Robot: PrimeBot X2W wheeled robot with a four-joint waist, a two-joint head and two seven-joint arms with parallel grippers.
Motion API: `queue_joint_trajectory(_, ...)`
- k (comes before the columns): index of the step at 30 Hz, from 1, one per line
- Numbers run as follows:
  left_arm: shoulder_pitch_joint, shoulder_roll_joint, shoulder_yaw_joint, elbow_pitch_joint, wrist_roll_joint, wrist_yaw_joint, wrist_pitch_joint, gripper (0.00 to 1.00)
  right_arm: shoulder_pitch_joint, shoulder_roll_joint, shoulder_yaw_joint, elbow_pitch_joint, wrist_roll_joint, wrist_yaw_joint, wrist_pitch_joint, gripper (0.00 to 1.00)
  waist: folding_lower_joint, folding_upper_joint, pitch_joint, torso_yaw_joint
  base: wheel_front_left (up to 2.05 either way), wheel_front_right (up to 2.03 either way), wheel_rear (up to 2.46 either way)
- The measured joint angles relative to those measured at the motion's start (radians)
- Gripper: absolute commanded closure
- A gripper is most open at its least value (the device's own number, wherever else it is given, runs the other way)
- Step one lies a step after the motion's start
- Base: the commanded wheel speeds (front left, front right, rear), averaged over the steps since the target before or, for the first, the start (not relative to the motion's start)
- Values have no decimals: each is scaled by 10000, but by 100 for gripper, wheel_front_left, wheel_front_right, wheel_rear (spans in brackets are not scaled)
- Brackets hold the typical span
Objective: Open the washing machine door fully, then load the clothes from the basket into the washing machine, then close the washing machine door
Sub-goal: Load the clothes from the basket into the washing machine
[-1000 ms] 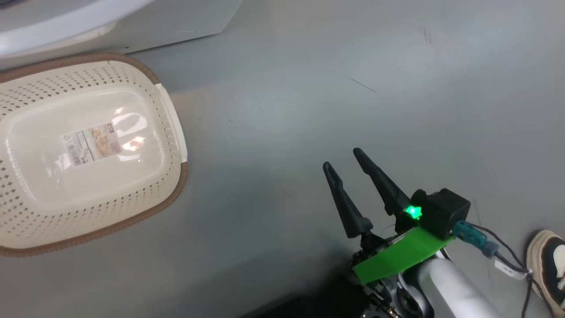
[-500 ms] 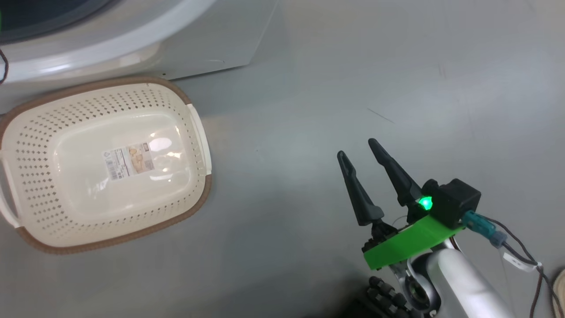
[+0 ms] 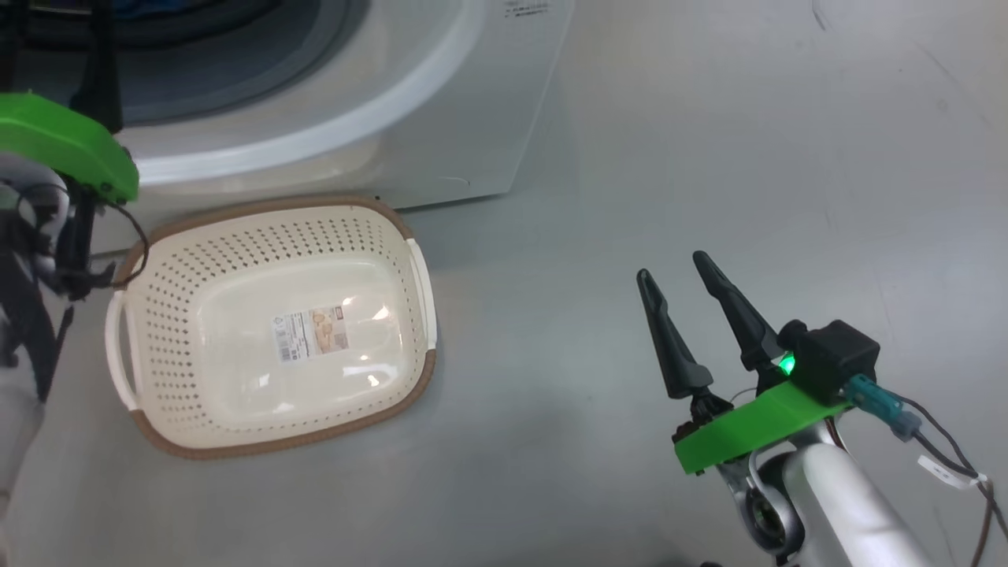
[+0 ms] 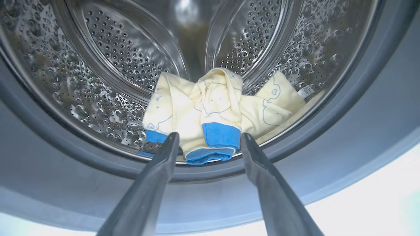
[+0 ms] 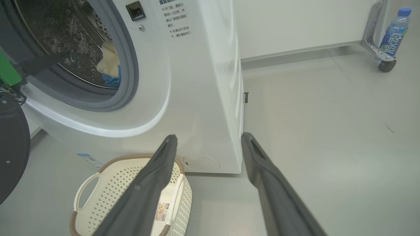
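The right gripper (image 3: 671,265) hangs over the grey floor (image 3: 709,157), out in front of the big white front-loading washing machine (image 5: 203,82) and off towards its side panel, its two long dark fingers spread wide with nothing between them. Nearer the machine, the small cream-white perforated plastic basket (image 3: 169,291) with a brown woven-look rim sits on the floor just before the foot of the front panel, the paper label (image 3: 311,335) on its bottom showing. The left gripper (image 4: 209,135) is at the machine's grey-gasketed round mouth, fingers well apart and holding nothing. Just past its tips, the pale yellow soft clothes (image 4: 213,105) with blue cuffs and faint bear outlines lie heaped low inside the perforated steel drum (image 4: 115,55). Well beyond the machine's side, a blue-capped plastic bottle (image 5: 395,31) stands by the wall.
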Motion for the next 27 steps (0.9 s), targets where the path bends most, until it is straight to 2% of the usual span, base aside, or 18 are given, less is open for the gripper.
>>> queue_joint_trajectory(16,4126,-59,1956,-3622,522,888,-2,0,981,-2,-523,416,-249,0,0,0,-1,0,-2015,896,0,0,0)
queue_joint_trajectory(27,6459,50,2690,-5624,1239,1574,-4,0,1323,0,-533,568,-316,0,0,0,0,0,-3013,1201,0,0,0)
